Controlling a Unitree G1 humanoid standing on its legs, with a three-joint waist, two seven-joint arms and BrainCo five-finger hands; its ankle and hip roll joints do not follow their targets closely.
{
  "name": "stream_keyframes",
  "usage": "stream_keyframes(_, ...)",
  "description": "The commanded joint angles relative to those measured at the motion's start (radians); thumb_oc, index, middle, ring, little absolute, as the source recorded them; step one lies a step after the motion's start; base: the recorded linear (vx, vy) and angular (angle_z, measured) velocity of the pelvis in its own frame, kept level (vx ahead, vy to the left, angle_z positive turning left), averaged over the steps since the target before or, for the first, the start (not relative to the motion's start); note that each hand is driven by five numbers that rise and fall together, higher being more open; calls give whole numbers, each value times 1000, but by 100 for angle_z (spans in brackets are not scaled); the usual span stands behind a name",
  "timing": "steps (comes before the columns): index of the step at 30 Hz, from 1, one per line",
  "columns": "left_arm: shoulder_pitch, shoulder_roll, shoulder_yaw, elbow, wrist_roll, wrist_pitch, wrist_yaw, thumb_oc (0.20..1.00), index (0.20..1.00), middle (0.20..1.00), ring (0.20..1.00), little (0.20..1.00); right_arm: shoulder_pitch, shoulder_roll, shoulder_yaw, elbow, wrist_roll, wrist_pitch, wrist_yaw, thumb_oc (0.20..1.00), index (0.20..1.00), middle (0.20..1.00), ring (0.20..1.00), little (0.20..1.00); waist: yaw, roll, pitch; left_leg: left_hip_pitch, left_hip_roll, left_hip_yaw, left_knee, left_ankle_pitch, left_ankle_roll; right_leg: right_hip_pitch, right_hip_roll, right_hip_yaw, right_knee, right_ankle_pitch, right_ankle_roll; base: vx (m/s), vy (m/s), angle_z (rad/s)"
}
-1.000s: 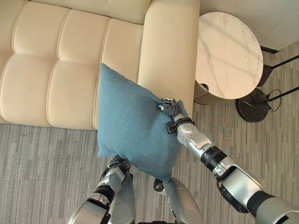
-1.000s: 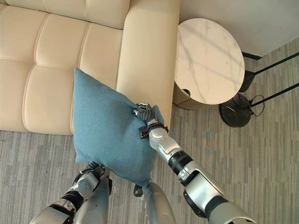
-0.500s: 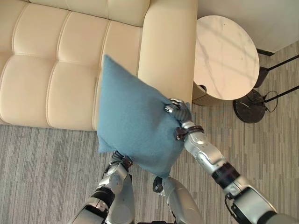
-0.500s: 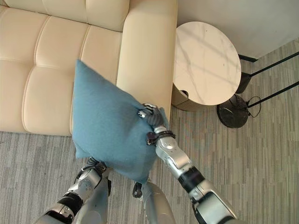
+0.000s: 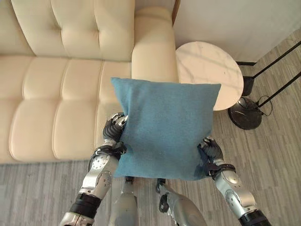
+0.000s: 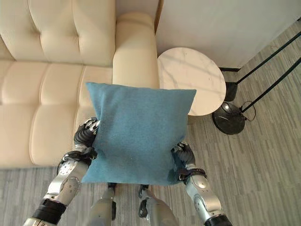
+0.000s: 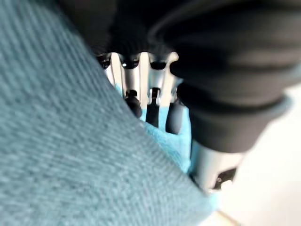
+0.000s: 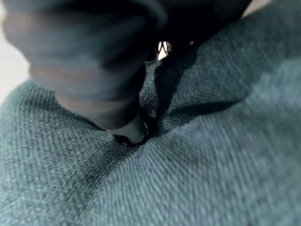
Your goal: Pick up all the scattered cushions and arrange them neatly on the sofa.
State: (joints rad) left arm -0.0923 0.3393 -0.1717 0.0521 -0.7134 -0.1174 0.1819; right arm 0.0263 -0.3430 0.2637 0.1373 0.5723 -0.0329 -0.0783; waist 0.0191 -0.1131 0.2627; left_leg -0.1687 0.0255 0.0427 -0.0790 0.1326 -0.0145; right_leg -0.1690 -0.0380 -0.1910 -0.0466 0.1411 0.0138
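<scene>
Hanging square-on in the air before the robot, the blue cushion is held flat between both hands, above the front of the cream sofa and its right armrest. The head views give the whole outline: its top corner reaches over the edge of the round marble side table, and its lower edge hangs over the grey striped floor. The left wrist view shows what the head views cannot: the left hand has its fingers curled into a bunched fold of the cushion's edge. The right hand sits at the lower right corner; its wrist view is mostly dark cover and weave, so it seems to pinch the cloth, though the fingers are barely visible. The sofa seat to the left lies open, and a black lamp base stands on the floor just beyond the table.
</scene>
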Motion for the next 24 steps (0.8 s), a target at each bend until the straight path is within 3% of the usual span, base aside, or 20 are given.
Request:
stream_keyframes(1,12,-22,-48,-100,78,-29,-138,200,200,200,200,200,-44,59,72,-157,35,-46,128,200,200,200,200,200,-14,-30,-96,53,-11,5,-8,-138,-2,24,-68,46,72,-130,111,23,195,-5)
stream_keyframes(8,116,-2,-11,-170,102,-33,-173,200,200,200,200,200,29,77,31,-227,125,-54,181,200,200,200,200,200,-20,4,-131,88,-38,21,-8,-153,13,55,-95,57,60,-110,131,-33,120,-8)
stream_keyframes(10,119,5,-10,-179,106,-38,-176,200,200,200,200,200,29,82,36,-238,131,-63,185,200,200,200,200,200,-22,6,-116,83,-41,30,-8,-142,17,35,-100,66,84,-67,144,-149,27,2)
stream_keyframes(13,115,12,-6,-185,113,-42,-172,200,200,200,200,200,17,91,41,-252,133,-68,183,200,200,200,200,200,-19,20,-96,73,-29,42,-8,-123,22,18,-93,63,141,-81,141,-214,40,-12)
stream_keyframes(15,112,13,-8,-194,107,-46,-177,200,200,200,200,200,-1,95,48,-263,145,-79,180,200,200,200,200,200,-9,44,-86,58,-8,71,-8,-95,23,36,-76,46,274,-173,119,-251,82,-21)
stream_keyframes(17,120,10,-6,-201,100,-45,-184,200,200,200,200,200,-5,92,54,-263,149,-78,190,200,200,200,200,200,1,48,-103,52,-8,82,-8,-84,23,77,-63,49,315,-208,112,-105,22,-15)
stream_keyframes(21,140,-1,-1,-206,81,-43,-186,200,200,200,200,200,3,91,43,-265,152,-82,185,200,200,200,200,200,37,28,-148,8,-24,104,12,-52,16,198,-21,91,268,-231,107,-161,-72,-13)
stream_keyframes(24,158,-9,12,-224,86,-47,-171,200,200,200,200,200,-3,92,41,-272,156,-93,173,200,200,200,200,200,60,23,-149,-59,-11,114,44,0,-13,252,29,132,141,-304,58,-247,-158,-17)
